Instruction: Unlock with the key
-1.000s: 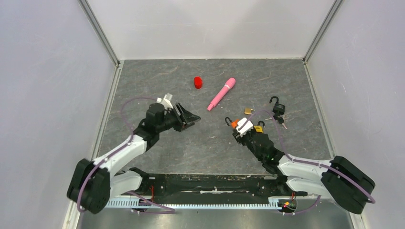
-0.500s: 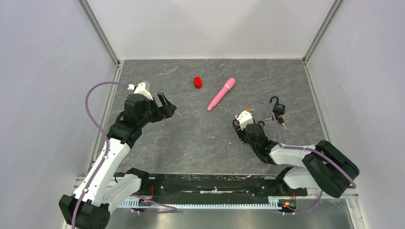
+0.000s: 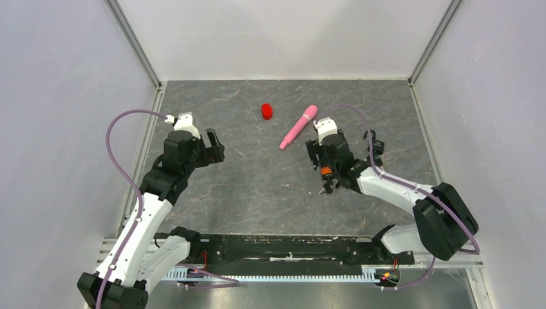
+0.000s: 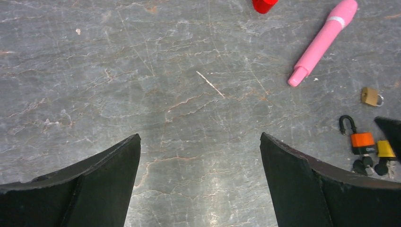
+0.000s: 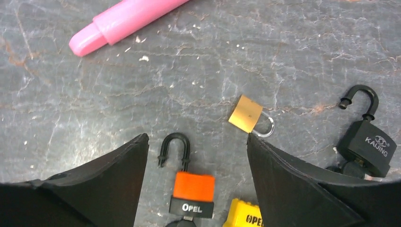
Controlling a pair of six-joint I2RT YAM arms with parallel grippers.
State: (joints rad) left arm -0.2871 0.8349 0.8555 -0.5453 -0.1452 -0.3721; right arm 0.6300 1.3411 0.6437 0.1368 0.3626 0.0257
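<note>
My right hand (image 5: 197, 137) hangs with its fingers spread wide and nothing gripped. Straight below it, flat on the grey stone-patterned worktop (image 5: 293, 52) toward the right edge, lies the orange-sleeved padlock (image 5: 191, 187), its black shackle swung open. Just beside that is a yellow-sleeved padlock (image 5: 245, 215). A little farther back is a small brass padlock (image 5: 246, 113) whose silver shackle looks seated. Nearer the right edge is a black padlock (image 5: 366, 144) with its shackle open. My left hand (image 4: 199, 137) is spread as wide as it goes and holds nothing, over the left half of the worktop and well apart from the locks.

The dark-headed keys (image 4: 360, 165) show at the keyhole ends of the orange and yellow bodies. I cannot tell whether they are seated in the locks or only lying against them.

I expect every lock to be rigid and dense for its size, and the smooth sleeves may slide under my pads. I would clamp a body across its broad flat faces, keeping off both the shackle and the keyhole end. A key is thin and lies low on the worktop, so it should be awkward to lift. I would pinch its dark head across the flat sides, since that gives purchase for turning without bending the blade.
</note>
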